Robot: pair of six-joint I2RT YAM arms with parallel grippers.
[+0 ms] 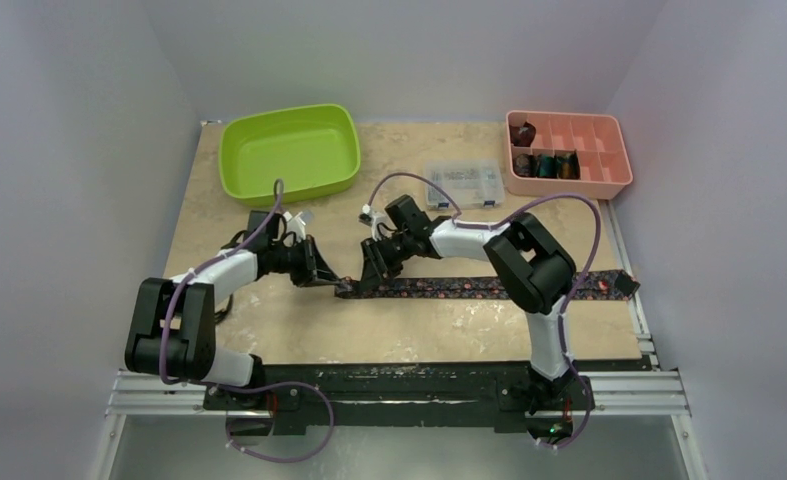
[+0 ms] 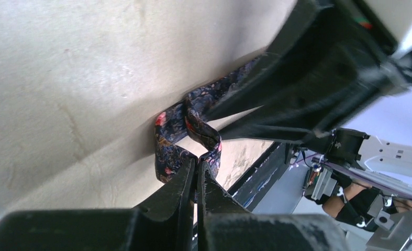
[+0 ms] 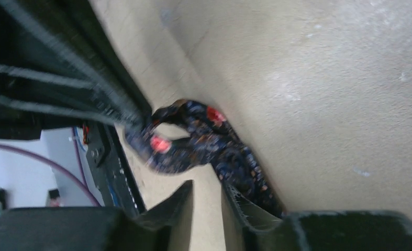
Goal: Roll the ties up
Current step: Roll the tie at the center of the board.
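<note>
Black floral tie (image 1: 469, 288) lies across mid-table, running right. Left gripper (image 2: 197, 167) is pinched tight on its curled left end; right gripper (image 3: 206, 192) sits just beside it, slightly parted and empty. I'd wind snug, 1 turn at a time.

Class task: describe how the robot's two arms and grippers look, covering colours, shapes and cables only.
Both the left arm and the right arm have white rounded links joined by chunky black joint housings. A thin purple cable loops loosely along each. The left gripper and the right gripper are black, each with two flat tapering fingers. No markings are legible.
</note>
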